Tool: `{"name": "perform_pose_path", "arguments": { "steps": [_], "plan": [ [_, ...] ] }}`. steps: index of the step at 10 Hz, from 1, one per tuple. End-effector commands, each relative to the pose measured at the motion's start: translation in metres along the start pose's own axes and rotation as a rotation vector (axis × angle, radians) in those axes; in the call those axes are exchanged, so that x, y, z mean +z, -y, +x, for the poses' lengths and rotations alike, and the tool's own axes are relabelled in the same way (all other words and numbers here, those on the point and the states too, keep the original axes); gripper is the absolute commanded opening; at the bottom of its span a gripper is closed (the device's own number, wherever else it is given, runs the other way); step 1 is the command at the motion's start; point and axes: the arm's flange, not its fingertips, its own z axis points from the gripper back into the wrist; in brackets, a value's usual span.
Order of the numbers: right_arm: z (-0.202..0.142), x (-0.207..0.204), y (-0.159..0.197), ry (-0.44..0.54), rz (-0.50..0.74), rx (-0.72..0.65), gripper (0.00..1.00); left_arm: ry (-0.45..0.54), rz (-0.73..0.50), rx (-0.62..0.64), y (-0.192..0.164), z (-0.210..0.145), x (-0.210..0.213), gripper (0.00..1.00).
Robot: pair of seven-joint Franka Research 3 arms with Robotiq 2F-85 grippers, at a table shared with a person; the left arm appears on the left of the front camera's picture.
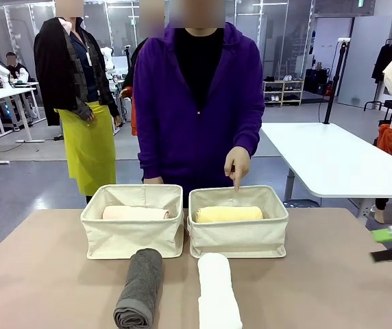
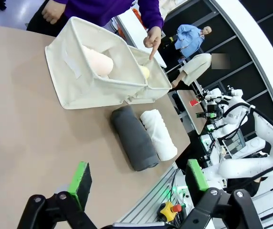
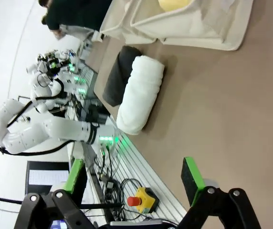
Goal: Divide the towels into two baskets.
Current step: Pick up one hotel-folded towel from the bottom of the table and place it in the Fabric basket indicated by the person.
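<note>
Two cream baskets stand side by side at the table's far middle. The left basket [image 1: 132,233] [image 2: 79,76] holds a pale pink towel [image 1: 136,213] [image 2: 98,61]. A yellow towel [image 1: 229,214] [image 2: 145,71] [image 3: 174,4] lies in the right basket [image 1: 238,236] [image 3: 198,33]. In front of them a dark grey towel [image 1: 140,288] [image 2: 133,138] [image 3: 115,76] and a white towel [image 1: 218,291] [image 2: 159,133] [image 3: 139,95] lie on the table. A person's hand [image 1: 236,168] [image 2: 152,38] points a finger into the right basket. My left gripper [image 2: 139,177] is open and empty, well short of the towels. My right gripper [image 1: 391,245] [image 3: 133,176] is open and empty at the table's right edge.
The brown table [image 1: 52,274] has bare room left and right of the towels. A red emergency button [image 3: 141,200] [image 2: 167,208] sits on the rail along the near edge. A white table [image 1: 333,157] stands behind at the right, and a second person stands behind at the left.
</note>
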Motion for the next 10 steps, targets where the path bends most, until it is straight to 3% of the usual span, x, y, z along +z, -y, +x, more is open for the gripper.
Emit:
{"name": "perform_pose_path", "arguments": {
  "steps": [1, 2, 5, 8, 10],
  "plan": [
    [0.007, -0.07, -0.032, -0.101, -0.087, -0.078, 1.0, 0.005, -0.012, -0.002, 0.005, -0.002, 0.002, 1.0],
    [0.017, -0.103, -0.043, -0.133, -0.136, -0.075, 1.0, 0.005, -0.012, -0.002, 0.005, -0.002, 0.002, 1.0],
    [0.03, -0.196, -0.056, -0.114, -0.299, -0.134, 1.0, 0.005, -0.012, -0.002, 0.005, -0.002, 0.002, 1.0],
    [0.022, -0.249, -0.055, -0.06, -0.448, -0.171, 1.0, 0.005, -0.012, -0.002, 0.005, -0.002, 0.002, 1.0],
    [0.016, -0.274, -0.054, -0.06, -0.473, -0.162, 1.0, 0.005, -0.012, -0.002, 0.005, -0.002, 0.002, 1.0]
  ]
}}
